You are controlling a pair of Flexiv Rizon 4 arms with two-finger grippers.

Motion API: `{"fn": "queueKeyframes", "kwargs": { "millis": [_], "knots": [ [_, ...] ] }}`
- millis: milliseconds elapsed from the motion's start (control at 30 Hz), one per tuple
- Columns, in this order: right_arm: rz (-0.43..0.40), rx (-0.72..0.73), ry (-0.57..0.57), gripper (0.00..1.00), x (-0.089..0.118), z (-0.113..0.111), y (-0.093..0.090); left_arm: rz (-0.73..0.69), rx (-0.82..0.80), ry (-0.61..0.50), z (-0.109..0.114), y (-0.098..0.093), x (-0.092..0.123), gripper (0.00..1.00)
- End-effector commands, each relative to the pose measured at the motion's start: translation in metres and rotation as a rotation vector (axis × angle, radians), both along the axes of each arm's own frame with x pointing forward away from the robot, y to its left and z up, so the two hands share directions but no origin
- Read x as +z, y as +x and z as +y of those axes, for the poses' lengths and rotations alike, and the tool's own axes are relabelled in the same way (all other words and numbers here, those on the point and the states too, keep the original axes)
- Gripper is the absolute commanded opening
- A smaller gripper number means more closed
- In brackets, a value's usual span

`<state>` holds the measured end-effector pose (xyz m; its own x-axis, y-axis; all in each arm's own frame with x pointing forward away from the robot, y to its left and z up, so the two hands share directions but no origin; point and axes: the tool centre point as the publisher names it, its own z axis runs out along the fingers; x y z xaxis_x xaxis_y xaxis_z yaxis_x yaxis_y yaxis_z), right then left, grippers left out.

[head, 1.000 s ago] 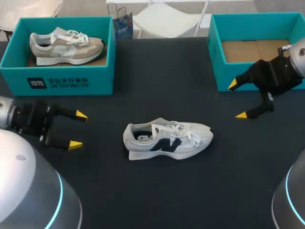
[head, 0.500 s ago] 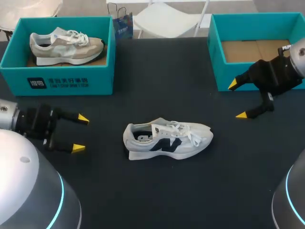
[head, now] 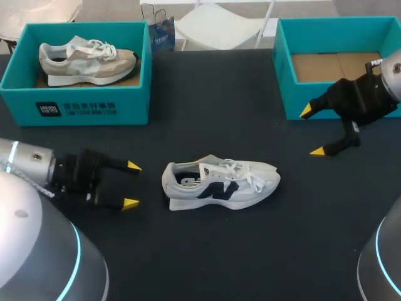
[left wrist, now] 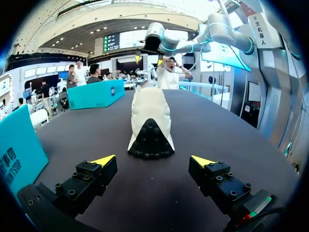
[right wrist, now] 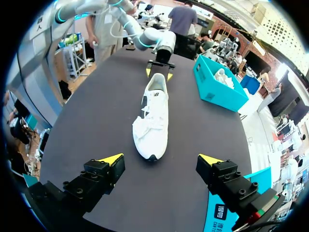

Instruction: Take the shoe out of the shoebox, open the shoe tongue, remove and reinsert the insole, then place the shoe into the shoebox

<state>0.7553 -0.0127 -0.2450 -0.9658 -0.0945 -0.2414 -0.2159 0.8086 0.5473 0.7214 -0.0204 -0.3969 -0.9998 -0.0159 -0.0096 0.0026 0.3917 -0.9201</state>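
Head view
- Shoe: the white shoe (head: 219, 182) sits mid-table (head: 207, 106) outside both boxes, on its sole as far as we can judge, heel toward our left arm, toe toward our right.
- Left gripper (head: 132, 185): low, just beside the heel, fingers apart, holding nothing.
- Right gripper (head: 312, 131): in front of the empty shoebox (head: 280, 75), fingers apart, holding nothing, well apart from the toe.
- Risk: a push on the heel with no hold at the toe would likely skate the shoe along the table.
- Surface: dark and matte; we judge it gives little grip to a light shoe.
- Room: a second shoebox (head: 81, 106) holding a beige shoe (head: 88, 59) stands at the far left corner, well apart from the work.

Left wrist view
- Left gripper (left wrist: 153, 162): tips spread wider than the heel, nothing between them.
- Shoe (left wrist: 149, 116): straight ahead, heel on, not touched.
- Risk: closing here would pinch only the heel counter; lifting the tongue from that hold could tip the shoe over.

Right wrist view
- Right gripper (right wrist: 161, 160): fingers wide, nothing held.
- Shoe (right wrist: 152, 116): toe toward us, ahead of the fingers, laces lying loose over the tongue.
- Risk: a fingertip going for the tongue may snag a lace and drag the shoe; the insole may bunch if the opening stays narrow.
- Room: the left gripper (right wrist: 159, 67) waits at the far end, so the arms would crowd each other over the shoe's opening.
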Motion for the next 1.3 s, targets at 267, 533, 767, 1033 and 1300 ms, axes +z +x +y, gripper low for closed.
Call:
{"fn": "queueKeyframes", "kwargs": {
  "millis": [267, 533, 767, 1033, 1300],
  "knots": [
    [0.001, 0.0, -0.004, 1.0, -0.001, 0.001, 0.001, 0.03, -0.022, -0.042, -0.027, -0.002, -0.002, 1.0],
    [0.001, 0.0, -0.004, 1.0, -0.001, 0.001, 0.001, 0.03, -0.022, -0.042, -0.027, -0.002, -0.002, 1.0],
    [0.001, 0.0, -0.004, 1.0, -0.001, 0.001, 0.001, 0.03, -0.022, -0.042, -0.027, -0.002, -0.002, 1.0],
    [0.001, 0.0, -0.004, 1.0, -0.001, 0.001, 0.001, -0.019, -0.027, -0.013, -0.04, -0.003, -0.002, 1.0],
    [0.001, 0.0, -0.004, 1.0, -0.001, 0.001, 0.001, -0.045, -0.033, 0.026, -0.068, 0.004, -0.008, 1.0]
  ]
}}
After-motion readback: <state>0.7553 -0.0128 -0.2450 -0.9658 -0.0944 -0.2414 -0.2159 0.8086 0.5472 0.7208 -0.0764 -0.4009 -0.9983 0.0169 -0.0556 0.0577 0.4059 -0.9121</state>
